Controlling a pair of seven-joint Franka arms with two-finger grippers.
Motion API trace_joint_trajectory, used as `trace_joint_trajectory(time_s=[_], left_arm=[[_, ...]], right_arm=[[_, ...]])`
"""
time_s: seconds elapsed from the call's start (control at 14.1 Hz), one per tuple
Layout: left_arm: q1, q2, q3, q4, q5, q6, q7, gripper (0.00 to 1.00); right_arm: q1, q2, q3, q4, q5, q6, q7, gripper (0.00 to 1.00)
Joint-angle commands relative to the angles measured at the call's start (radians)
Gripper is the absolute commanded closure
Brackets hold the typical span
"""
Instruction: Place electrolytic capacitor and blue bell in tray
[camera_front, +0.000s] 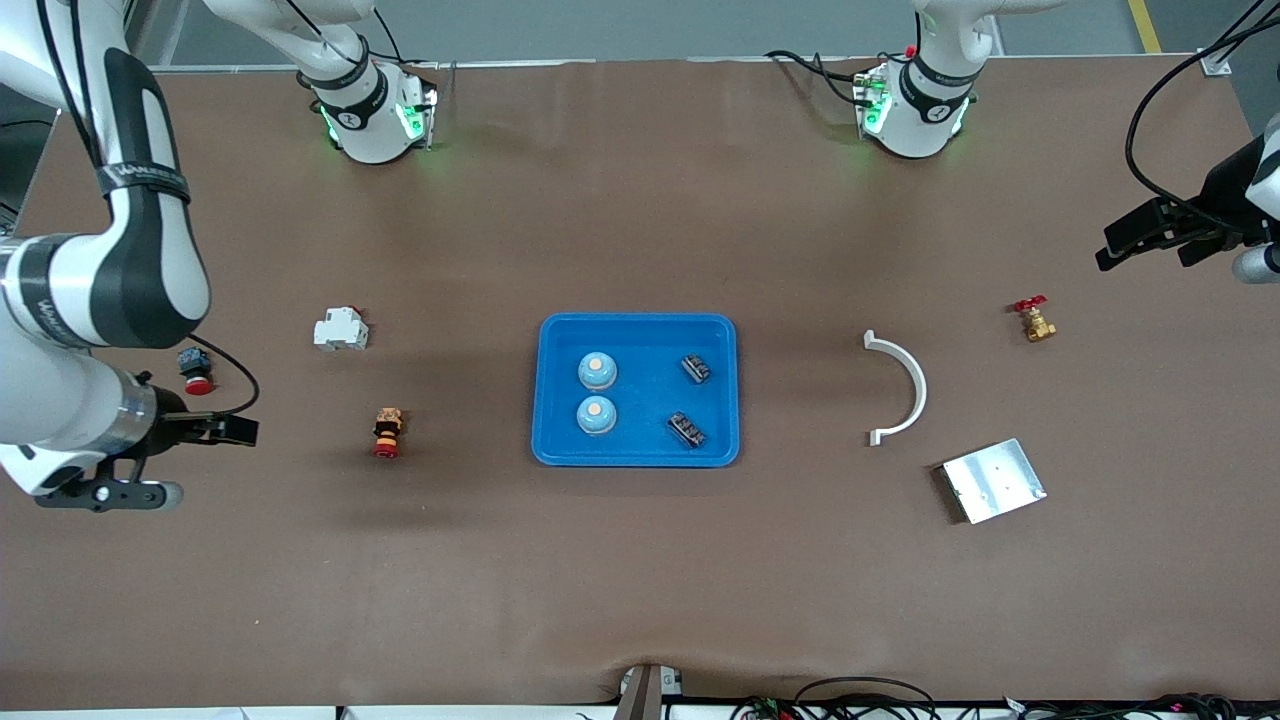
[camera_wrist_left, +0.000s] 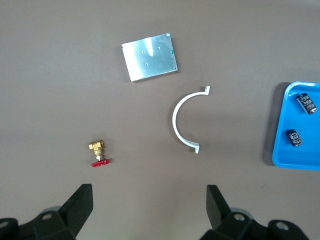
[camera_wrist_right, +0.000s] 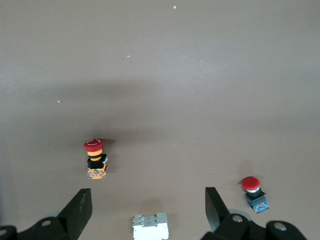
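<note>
Blue tray (camera_front: 640, 450) at frame centre already holds both bells (camera_front: 597, 371) and capacitors (camera_front: 696, 368); keep your left gripper (camera_wrist_left: 150, 202) and right gripper (camera_wrist_right: 148, 202) released, parked at the frame edges.

The table (camera_front: 640, 580) offers a broad unobstructed strip along its edge nearest the front camera, and another between the tray (camera_front: 560, 450) and the arm bases. Toward the right arm's end, the white breaker (camera_front: 341, 330), orange-and-red button (camera_front: 387, 433) and red-capped switch (camera_front: 196, 372) stand well apart with passable gaps. Toward the left arm's end, the white curved bracket (camera_front: 905, 385), metal plate (camera_front: 993, 480) and brass valve (camera_front: 1036, 321) narrow the approach.
</note>
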Motion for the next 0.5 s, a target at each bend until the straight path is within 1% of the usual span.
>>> trace_joint_trajectory(time_s=[0.0,0.21,0.28,0.43], left_arm=[[0.006,-0.015,-0.006,-0.003,0.005,-0.002,0.017,0.00],[0.004,-0.014,-0.008,-0.002,0.005,-0.005,0.017,0.00],[0.006,-0.011,-0.009,0.013,0.004,-0.007,0.017,0.00],[0.004,-0.014,-0.011,0.014,0.005,-0.013,0.017,0.00]], right_arm=[[-0.009,-0.044,0.019,-0.030,-0.027,0.000,-0.014,0.00],[-0.039,-0.070,0.019,-0.028,-0.027,-0.003,-0.015,0.00],[-0.049,-0.083,0.019,-0.028,-0.027,-0.009,-0.030,0.00],[-0.062,-0.099,0.019,-0.028,-0.027,-0.029,-0.115,0.00]])
